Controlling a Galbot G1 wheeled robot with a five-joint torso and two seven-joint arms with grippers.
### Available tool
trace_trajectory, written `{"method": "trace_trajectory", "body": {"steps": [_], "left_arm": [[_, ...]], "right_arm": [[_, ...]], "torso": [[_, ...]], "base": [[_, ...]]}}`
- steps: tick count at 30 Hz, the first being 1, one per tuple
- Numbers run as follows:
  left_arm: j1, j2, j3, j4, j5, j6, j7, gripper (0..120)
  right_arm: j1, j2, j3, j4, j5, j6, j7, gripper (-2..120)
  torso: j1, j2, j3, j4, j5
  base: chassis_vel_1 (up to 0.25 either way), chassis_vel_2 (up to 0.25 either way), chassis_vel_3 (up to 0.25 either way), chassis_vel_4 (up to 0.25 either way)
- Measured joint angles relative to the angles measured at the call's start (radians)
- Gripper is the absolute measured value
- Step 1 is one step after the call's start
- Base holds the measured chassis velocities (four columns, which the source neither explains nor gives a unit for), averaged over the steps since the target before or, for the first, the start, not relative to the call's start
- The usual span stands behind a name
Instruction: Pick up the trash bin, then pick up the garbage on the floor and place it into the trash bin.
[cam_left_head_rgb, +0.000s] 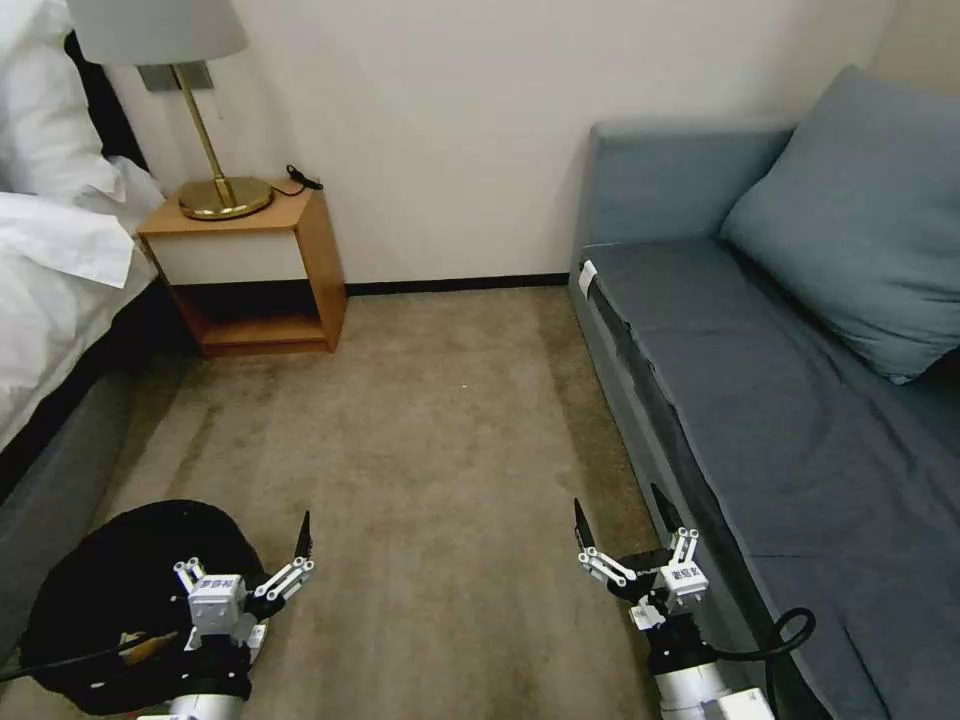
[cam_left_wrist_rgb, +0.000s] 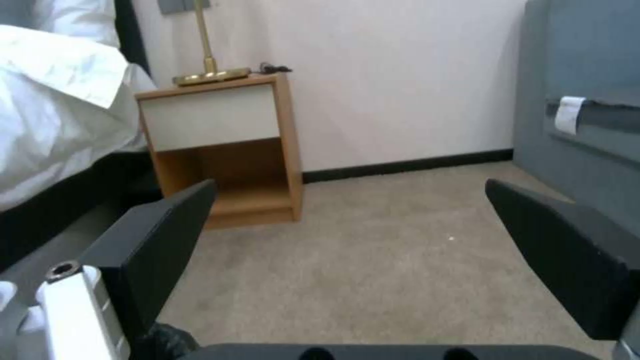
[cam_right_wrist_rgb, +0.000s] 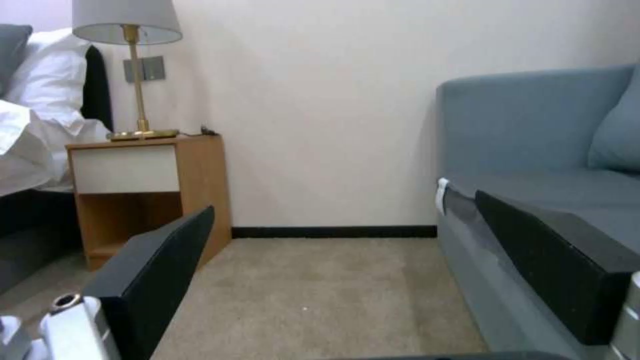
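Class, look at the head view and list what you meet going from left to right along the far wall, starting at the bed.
Bed → lamp on the nightstand → bare wall → sofa with its blue-grey cushion.

So the carpet floor (cam_left_head_rgb: 440, 430) runs down the middle; bed (cam_left_head_rgb: 50, 290) on the left, sofa (cam_left_head_rgb: 780, 400) along the right with a cushion (cam_left_head_rgb: 850, 220) on it up against its back; nightstand (cam_left_head_rgb: 250, 265) sits at the far wall just beside the bed, lamp (cam_left_head_rgb: 200, 120) on top; trash bin (cam_left_head_rgb: 120, 600) is near left on the floor, under the left tool (cam_left_head_rgb: 250, 555); right tool (cam_left_head_rgb: 625, 525) hangs just beside the sofa's front edge.
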Motion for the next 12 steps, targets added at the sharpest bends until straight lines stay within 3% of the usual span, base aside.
{"method": "trace_trajectory", "body": {"steps": [12], "left_arm": [[-0.001, 0.001, -0.002, 0.001, -0.003, 0.003, 0.0, 100]], "right_arm": [[0.0, -0.001, -0.001, -0.001, 0.001, -0.001, 0.0, 100]], "torso": [[0.0, 0.0, 0.0, 0.0, 0.0]], "base": [[0.0, 0.0, 0.0, 0.0]]}}
